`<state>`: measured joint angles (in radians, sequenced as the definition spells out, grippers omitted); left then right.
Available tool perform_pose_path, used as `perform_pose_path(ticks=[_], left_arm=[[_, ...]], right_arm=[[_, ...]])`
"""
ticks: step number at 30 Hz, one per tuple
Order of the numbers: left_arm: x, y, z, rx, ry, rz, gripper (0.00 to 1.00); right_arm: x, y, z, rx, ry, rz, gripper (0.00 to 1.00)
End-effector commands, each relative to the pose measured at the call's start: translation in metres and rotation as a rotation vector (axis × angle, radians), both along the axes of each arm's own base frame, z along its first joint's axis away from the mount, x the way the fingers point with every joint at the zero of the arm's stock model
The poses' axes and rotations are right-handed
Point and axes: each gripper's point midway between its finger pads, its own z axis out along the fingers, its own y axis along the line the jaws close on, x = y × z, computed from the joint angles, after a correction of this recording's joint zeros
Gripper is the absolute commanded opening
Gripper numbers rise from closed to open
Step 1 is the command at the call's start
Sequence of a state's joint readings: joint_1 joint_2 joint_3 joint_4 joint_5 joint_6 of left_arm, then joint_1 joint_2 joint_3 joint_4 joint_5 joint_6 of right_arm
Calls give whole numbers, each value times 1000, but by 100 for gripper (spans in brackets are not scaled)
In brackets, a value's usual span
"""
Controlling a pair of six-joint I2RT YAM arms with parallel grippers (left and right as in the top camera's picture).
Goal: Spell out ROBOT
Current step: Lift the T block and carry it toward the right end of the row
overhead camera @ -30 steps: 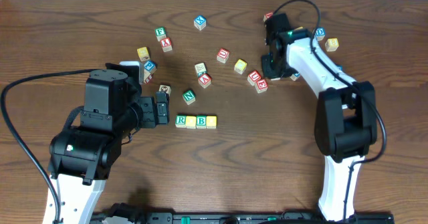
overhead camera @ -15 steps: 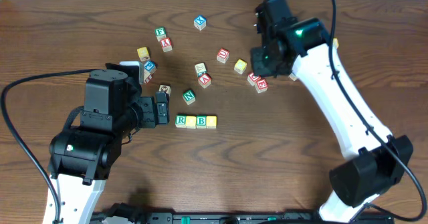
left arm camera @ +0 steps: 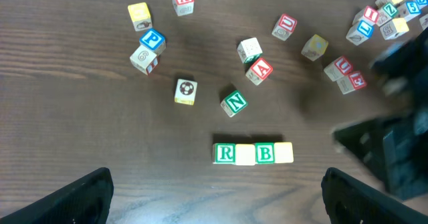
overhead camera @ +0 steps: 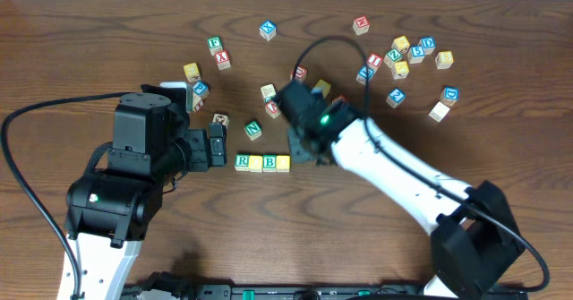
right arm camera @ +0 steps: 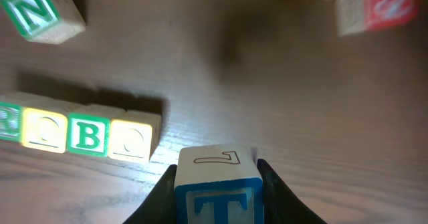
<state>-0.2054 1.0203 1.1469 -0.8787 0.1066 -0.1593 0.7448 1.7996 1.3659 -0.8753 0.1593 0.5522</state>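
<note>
A row of cubes lies mid-table: green R (overhead camera: 242,162), a yellow-faced cube (overhead camera: 256,163), green B (overhead camera: 269,163) and a second yellow-faced cube (overhead camera: 283,163). The row also shows in the left wrist view (left arm camera: 253,153) and the right wrist view (right arm camera: 80,136). My right gripper (overhead camera: 309,148) is shut on the blue-lettered T cube (right arm camera: 219,189) and holds it just right of the row's right end. My left gripper (overhead camera: 217,147) is open and empty, just left of the R; its fingers (left arm camera: 73,198) stand far apart.
Loose cubes lie behind the row: a green N (overhead camera: 253,130), a red A (left arm camera: 261,69), a red U (left arm camera: 285,26), a blue P (overhead camera: 200,89) and others. A cluster of several cubes (overhead camera: 407,54) sits at the back right.
My right arm has swung from the back right of the table down to the middle, carrying the T cube to the row's right end. The left arm has not moved.
</note>
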Motion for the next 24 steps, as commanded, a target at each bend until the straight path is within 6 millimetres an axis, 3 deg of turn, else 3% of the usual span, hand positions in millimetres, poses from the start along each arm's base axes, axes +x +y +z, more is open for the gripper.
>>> perform_pose_path(ticks=[1,7,18,24], left_arm=[[1,0,8,-2,-20,-7,98],[1,0,8,-2,-20,-7,98],[1,0,8,-2,-20,-7,98],[1,0,8,-2,-20,-7,98]], right_arm=[[-16,-7,-16,-24,-46,-139,1],[-30,-5,-38,-24,-59,-178,1],[-29,-5,-58,12,-90,-180,2],[-30,-4,-69,38,-106,-175,6]])
